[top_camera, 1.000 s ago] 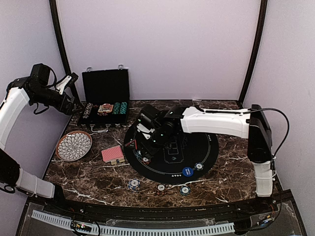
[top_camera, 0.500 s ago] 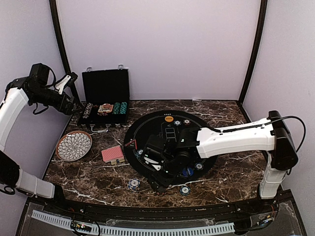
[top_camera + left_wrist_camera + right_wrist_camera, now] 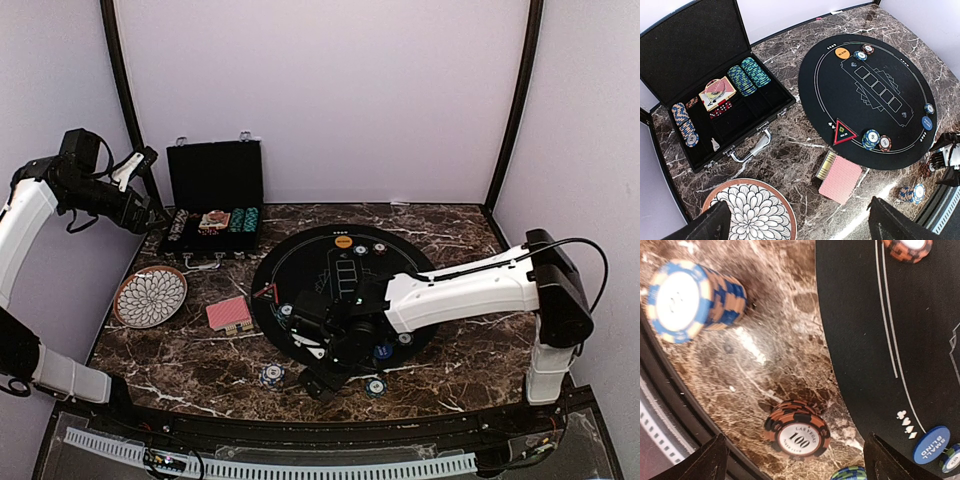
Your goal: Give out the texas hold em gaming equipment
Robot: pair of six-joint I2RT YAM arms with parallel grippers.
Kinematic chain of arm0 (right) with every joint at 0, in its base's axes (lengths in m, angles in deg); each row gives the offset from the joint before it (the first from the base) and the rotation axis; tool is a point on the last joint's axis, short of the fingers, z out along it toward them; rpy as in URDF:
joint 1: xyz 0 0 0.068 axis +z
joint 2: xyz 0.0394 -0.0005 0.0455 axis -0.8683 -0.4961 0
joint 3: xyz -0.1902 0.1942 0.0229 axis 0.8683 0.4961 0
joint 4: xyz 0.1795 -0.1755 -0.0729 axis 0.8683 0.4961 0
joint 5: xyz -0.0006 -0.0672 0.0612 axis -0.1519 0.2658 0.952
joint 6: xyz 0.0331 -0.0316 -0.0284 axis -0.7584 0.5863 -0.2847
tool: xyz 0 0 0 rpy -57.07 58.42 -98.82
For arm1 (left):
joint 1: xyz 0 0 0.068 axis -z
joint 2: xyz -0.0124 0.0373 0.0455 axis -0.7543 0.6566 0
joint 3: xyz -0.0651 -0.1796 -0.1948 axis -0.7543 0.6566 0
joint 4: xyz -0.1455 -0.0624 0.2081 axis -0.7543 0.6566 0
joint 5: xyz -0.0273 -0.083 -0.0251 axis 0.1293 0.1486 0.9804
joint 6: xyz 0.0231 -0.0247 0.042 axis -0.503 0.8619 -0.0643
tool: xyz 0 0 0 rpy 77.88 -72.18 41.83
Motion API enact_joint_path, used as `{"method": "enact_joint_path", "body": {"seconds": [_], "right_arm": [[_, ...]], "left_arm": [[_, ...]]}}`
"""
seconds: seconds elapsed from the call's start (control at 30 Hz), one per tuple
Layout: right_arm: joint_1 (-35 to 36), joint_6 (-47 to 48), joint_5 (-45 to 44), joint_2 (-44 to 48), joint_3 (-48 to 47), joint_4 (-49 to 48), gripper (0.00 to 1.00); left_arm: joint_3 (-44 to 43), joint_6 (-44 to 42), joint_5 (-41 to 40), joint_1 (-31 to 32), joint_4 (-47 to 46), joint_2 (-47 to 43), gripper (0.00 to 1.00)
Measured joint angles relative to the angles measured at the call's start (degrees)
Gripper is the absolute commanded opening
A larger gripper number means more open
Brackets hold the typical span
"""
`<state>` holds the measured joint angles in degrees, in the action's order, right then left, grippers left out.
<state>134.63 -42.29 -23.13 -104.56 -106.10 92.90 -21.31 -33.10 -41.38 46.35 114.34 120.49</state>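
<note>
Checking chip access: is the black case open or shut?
Open. The lid of the black case stands raised; chip rows and cards show inside.

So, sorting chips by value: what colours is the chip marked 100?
The 100 chip: orange-and-black striped rim, white centre; clearest in the right wrist view.

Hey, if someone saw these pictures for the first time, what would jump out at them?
The round black mat fills mid-table, chips dotted along its rim. The right arm reaches across its near edge, its open gripper over a 100 chip on the table. At far left an open case shows chip stacks.
</note>
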Motion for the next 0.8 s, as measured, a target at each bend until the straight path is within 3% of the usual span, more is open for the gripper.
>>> {"method": "enact_joint_path", "body": {"seconds": [0.17, 0.6, 0.8], "right_arm": [[0.0, 0.2, -0.2, -1.4, 0.2, -0.2, 0.92], [0.0, 0.6, -0.1, -3.9, 0.3, -1.7, 0.72], [0.0, 0.7, -0.2, -4.0, 0.3, -1.8, 0.67]], "left_arm": [[0.0, 0.0, 0.0, 0.0, 0.0, 0.0, 0.99], [0.0, 0.0, 0.0, 0.0, 0.0, 0.0, 0.99], [0.0, 0.0, 0.0, 0.0, 0.0, 0.0, 0.99]]}}
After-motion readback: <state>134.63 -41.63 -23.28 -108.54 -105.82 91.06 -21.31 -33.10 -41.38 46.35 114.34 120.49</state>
